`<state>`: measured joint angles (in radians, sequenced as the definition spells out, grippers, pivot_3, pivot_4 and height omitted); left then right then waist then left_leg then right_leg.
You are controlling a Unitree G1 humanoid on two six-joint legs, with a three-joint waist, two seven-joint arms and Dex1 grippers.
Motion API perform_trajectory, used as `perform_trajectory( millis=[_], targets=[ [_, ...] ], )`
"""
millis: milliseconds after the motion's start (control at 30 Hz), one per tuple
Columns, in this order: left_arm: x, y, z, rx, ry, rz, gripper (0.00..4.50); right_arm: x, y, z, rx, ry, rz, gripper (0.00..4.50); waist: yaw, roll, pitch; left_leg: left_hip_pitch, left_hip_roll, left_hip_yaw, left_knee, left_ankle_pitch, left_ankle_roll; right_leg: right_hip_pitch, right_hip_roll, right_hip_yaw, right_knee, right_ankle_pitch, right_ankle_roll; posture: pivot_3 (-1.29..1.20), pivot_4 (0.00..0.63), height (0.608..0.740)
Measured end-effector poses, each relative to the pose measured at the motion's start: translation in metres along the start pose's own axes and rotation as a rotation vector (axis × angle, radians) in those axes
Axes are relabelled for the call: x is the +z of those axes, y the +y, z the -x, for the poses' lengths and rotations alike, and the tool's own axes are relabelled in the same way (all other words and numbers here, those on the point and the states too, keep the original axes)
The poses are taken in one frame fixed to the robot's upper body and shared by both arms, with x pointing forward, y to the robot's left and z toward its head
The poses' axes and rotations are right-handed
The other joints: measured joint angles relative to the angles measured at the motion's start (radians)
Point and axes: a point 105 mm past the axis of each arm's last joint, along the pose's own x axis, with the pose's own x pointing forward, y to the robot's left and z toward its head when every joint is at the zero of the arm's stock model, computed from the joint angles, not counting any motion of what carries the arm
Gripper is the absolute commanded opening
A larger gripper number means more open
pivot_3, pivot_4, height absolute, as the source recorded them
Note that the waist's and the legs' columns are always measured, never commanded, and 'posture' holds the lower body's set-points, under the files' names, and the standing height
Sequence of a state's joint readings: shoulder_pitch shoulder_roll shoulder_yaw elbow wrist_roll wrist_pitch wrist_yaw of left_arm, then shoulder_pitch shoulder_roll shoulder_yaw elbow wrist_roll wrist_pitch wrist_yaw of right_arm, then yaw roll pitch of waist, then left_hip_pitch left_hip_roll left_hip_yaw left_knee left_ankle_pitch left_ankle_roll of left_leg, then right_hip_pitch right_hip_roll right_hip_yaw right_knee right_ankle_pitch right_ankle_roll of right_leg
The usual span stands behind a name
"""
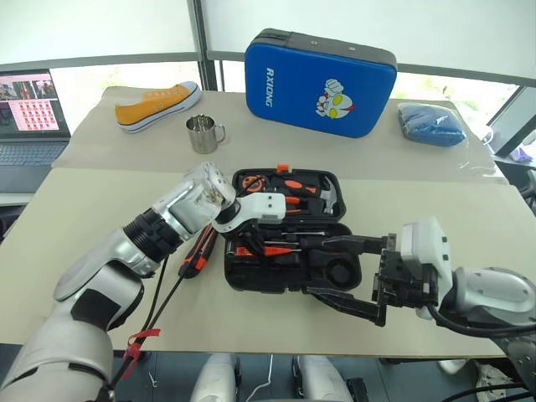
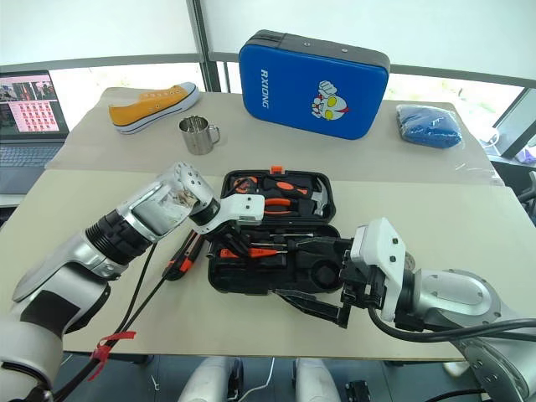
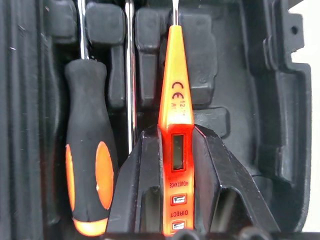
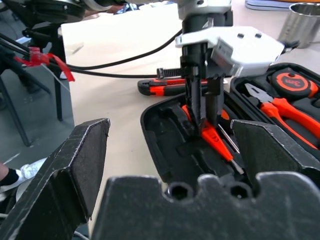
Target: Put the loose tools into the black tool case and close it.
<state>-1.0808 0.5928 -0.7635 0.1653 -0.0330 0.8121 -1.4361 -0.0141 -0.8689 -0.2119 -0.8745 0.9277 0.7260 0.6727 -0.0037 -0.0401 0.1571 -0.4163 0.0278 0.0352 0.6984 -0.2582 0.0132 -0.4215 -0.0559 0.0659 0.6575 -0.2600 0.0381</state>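
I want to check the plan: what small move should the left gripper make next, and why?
Probably press down a little, then let go. The left gripper holds the orange tester over a slot of the black case, beside a seated screwdriver.

Bright daylight floods from the windows behind the beige counter [image 1: 75,218]; shadows soft, near black fingers [image 4: 60,175] blurred.
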Motion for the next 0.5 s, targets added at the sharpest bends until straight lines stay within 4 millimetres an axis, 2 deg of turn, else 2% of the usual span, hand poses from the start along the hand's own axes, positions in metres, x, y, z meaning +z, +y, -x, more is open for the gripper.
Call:
perform_trajectory(
  millis=[267, 333, 367, 400, 467, 500],
  targets=[
    [-0.0026, -0.0002, 0.0001, -0.006, 0.024, -0.006, 0.41, 0.0037, -0.0023, -0.0009, -0.009, -0.008, 0.017, 4.5, -0.007, 0.0, 0.0, 0.0, 0.0, 0.0, 0.0, 0.0, 0.0, 0.0, 0.0, 0.0, 0.0, 0.0, 0.0, 0.0, 0.15, 0.739],
    [-0.0017, 0.0002, -0.0012, -0.007, 0.025, -0.008, 1.42, 0.0043, -0.0036, -0.001, -0.019, -0.009, 0.02, 4.5, -0.007, 0.0, 0.0, 0.0, 0.0, 0.0, 0.0, 0.0, 0.0, 0.0, 0.0, 0.0, 0.0, 0.0, 0.0, 0.0, 0.15, 0.739],
    [-0.0021, 0.0004, -0.0018, -0.007, 0.028, -0.01, 1.63, 0.0047, -0.004, -0.0012, -0.021, -0.01, 0.022, 4.5, -0.007, 0.0, 0.0, 0.0, 0.0, 0.0, 0.0, 0.0, 0.0, 0.0, 0.0, 0.0, 0.0, 0.0, 0.0, 0.0, 0.15, 0.739],
    [-0.0024, -0.0007, -0.0024, -0.019, 0.027, -0.01, 2.1, 0.0049, -0.0042, -0.0013, -0.022, -0.01, 0.023, 4.5, -0.007, 0.0, 0.0, 0.0, 0.0, 0.0, 0.0, 0.0, 0.0, 0.0, 0.0, 0.0, 0.0, 0.0, 0.0, 0.0, 0.15, 0.739],
    [-0.0025, -0.0038, -0.0009, -0.041, 0.027, -0.017, 2.71, 0.0049, -0.0042, -0.0014, -0.022, -0.011, 0.022, 4.5, -0.007, 0.0, 0.0, 0.0, 0.0, 0.0, 0.0, 0.0, 0.0, 0.0, 0.0, 0.0, 0.0, 0.0, 0.0, 0.0, 0.15, 0.739],
    [-0.0031, -0.0051, 0.001, -0.049, 0.028, -0.026, 2.71, 0.0048, -0.0042, -0.0015, -0.021, -0.01, 0.021, 4.5, -0.007, 0.0, 0.0, 0.0, 0.0, 0.0, 0.0, 0.0, 0.0, 0.0, 0.0, 0.0, 0.001, 0.0, 0.0, 0.0, 0.15, 0.739]
  ],
)
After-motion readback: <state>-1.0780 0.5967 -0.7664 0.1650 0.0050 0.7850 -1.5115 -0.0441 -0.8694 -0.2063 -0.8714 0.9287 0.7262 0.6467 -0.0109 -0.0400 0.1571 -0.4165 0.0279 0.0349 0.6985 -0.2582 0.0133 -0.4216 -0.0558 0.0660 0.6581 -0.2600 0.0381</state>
